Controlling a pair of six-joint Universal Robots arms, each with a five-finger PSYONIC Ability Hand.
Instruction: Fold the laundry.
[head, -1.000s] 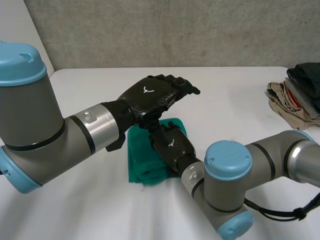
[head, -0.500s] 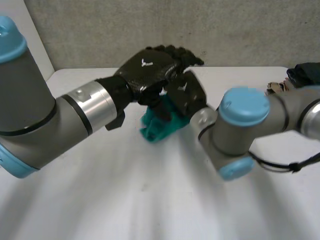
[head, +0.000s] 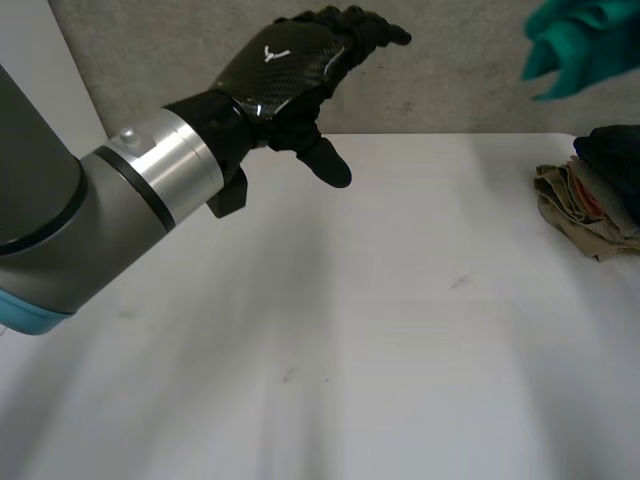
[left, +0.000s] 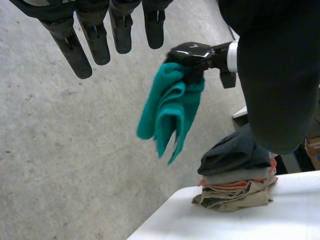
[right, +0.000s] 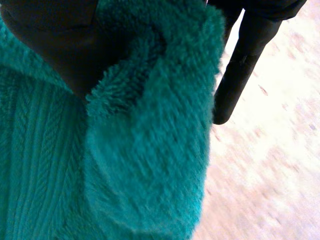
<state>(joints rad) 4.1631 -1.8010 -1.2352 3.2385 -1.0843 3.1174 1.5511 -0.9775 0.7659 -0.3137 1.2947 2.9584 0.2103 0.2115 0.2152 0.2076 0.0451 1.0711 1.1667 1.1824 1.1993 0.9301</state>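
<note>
Green towel (left: 170, 107) hangs in the air high over the table's right side, up from the pile of folded clothes (head: 585, 205). Right hand (left: 192, 52) has its fingers clamped on the towel's bunched top. Left hand (head: 290, 70) is raised, fingers straight and apart, holding nothing. The towel looks light, soft and fleecy (limp, likely to droop), so it is best taken at a folded edge. White table (head: 350, 350) is smooth, with a grey concrete wall (head: 450, 70) behind.

One teal towel (left: 170, 107), one pile of folded clothes (left: 234, 185), one white table (head: 350, 330). Two black hands: left hand (head: 290, 70), right hand (left: 192, 54). Garments in the pile too bunched to count, at least four layers.
</note>
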